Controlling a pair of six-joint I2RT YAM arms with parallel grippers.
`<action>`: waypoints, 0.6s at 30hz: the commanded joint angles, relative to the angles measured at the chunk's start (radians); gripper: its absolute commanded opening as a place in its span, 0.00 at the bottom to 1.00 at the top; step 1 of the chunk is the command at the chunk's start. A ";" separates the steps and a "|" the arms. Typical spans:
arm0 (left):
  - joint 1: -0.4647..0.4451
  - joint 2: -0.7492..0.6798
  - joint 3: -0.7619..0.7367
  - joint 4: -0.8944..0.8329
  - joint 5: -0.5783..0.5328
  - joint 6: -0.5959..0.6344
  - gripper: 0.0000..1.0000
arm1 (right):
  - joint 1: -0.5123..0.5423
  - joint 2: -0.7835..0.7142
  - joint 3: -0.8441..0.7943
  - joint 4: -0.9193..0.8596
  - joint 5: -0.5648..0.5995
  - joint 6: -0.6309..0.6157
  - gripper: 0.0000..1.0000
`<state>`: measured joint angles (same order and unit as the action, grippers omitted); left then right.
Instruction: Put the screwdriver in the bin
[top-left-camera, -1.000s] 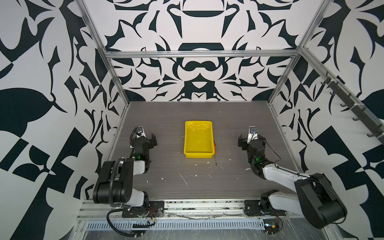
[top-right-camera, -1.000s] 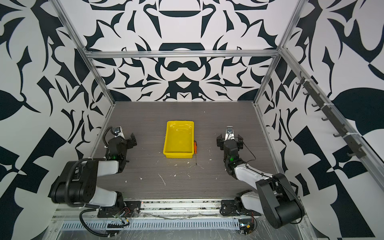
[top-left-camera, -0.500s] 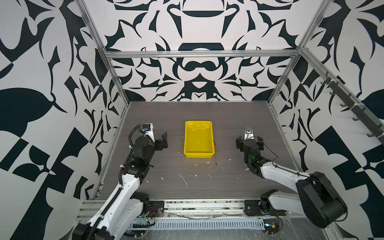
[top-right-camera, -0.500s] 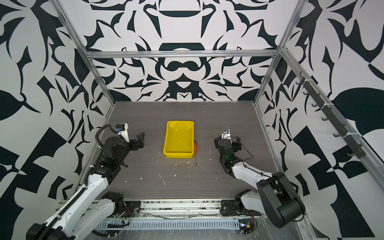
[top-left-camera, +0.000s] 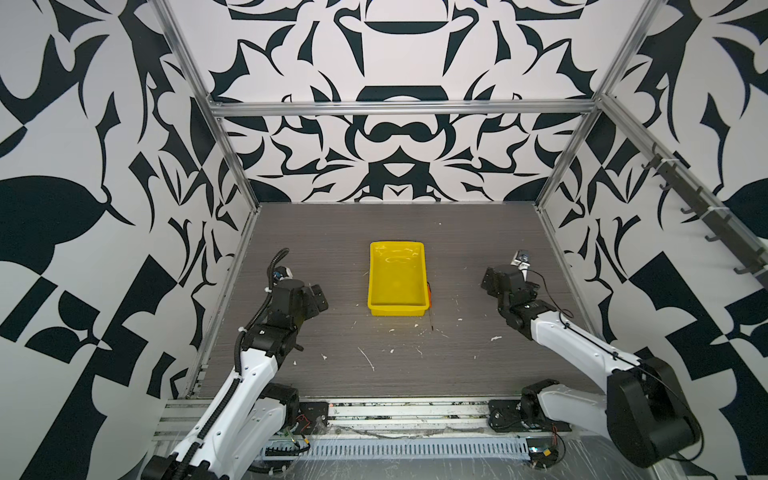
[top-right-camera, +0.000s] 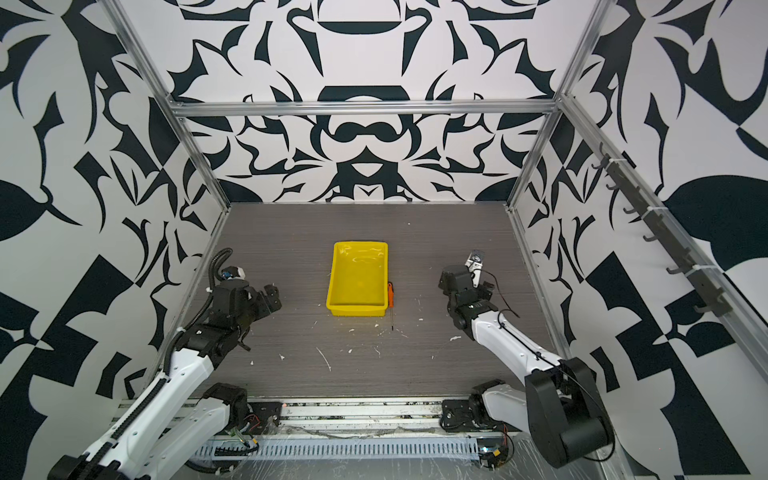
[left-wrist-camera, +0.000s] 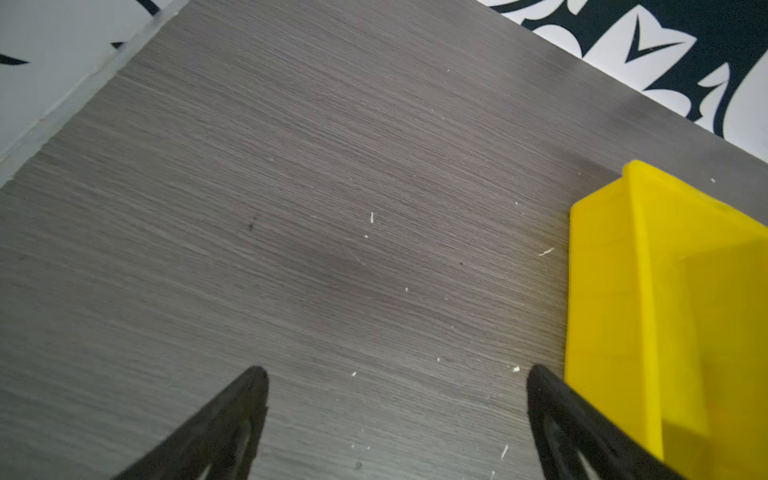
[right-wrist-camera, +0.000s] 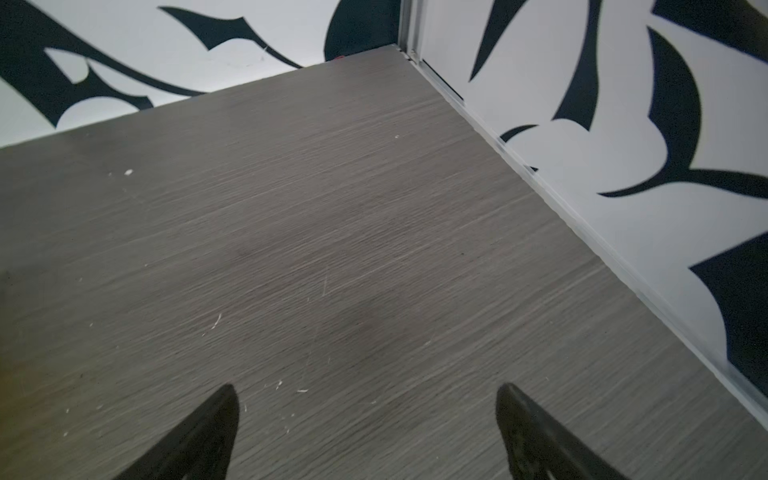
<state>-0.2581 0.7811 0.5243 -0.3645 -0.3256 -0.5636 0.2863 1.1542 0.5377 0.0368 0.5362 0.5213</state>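
Eyeing screwdriver (top-right-camera: 390, 296) flat on table, touching bin (top-right-camera: 357, 249) right wall, outside | both jaws wide, nothing held: L gripper (left-wrist-camera: 397, 376), R gripper (right-wrist-camera: 368, 392) | guess: light, stiff, slim, may roll | I'd grab orange handle from above, shaft too thin

No readable text, labels, brands or nos. anywhere I look. The walls carry only abstract black-and-white shapes, no letters. The yellow bin (top-left-camera: 397, 282) at mid-table is plain, no markings. The orange screwdriver (top-right-camera: 390, 296) handle just right of it is too small to show any print. Nothing legible on my arms or the front rail either.
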 joint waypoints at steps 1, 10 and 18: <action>0.003 -0.060 -0.023 -0.117 -0.147 -0.156 1.00 | 0.008 -0.046 -0.063 0.070 -0.141 0.094 0.99; 0.003 -0.224 -0.097 -0.182 -0.260 -0.305 1.00 | 0.007 -0.006 -0.130 0.298 -0.508 0.091 0.96; 0.003 -0.178 -0.098 -0.121 -0.208 -0.264 1.00 | 0.110 0.200 -0.007 0.297 -0.639 0.057 0.86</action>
<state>-0.2573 0.5747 0.4164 -0.4877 -0.5339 -0.8120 0.3622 1.3399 0.4706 0.2901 -0.0204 0.5976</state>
